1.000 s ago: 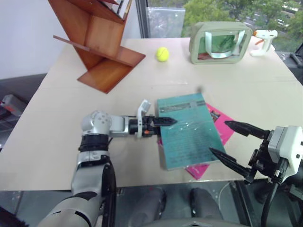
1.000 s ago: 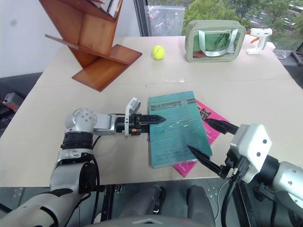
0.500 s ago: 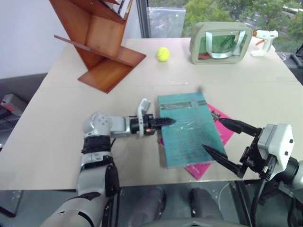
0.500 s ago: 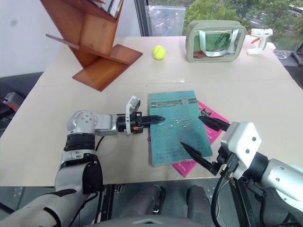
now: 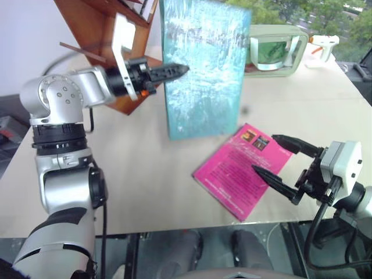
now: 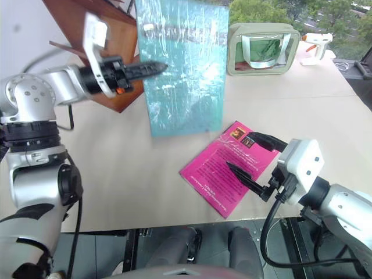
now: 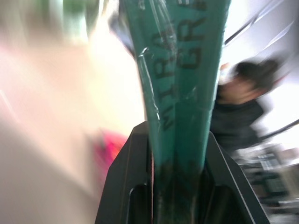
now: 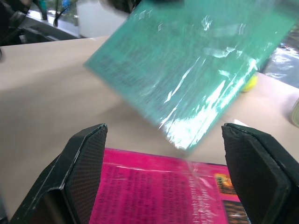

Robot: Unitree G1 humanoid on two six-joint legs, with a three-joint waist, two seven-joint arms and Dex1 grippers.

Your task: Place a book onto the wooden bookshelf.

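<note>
The teal book (image 5: pixel 203 75) hangs upright in the air above the table, just right of the reddish-brown wooden bookshelf (image 5: pixel 93 29). My left gripper (image 5: pixel 174 71) is shut on its left edge. In the left wrist view the book's spine (image 7: pixel 182 70) is clamped between the two black fingers (image 7: pixel 126 186). My right gripper (image 5: pixel 263 153) stands open low over the table's front right, with its fingers (image 8: pixel 79 172) spread above the right edge of a magenta-pink book (image 5: pixel 241 168). Nothing is between them.
A grey-green framed bag (image 5: pixel 276 49) and a white tool (image 5: pixel 325 43) stand at the back right. A yellow ball (image 8: pixel 251 83) lies behind the lifted book. A blurred person (image 7: pixel 243 102) shows in the left wrist view. The table's front edge (image 5: pixel 174 224) runs close below both arms.
My left gripper has lifted the teal book off the table, up and left toward the bookshelf, and stood it upright. The pink book beneath is uncovered. The right gripper has hardly moved.
</note>
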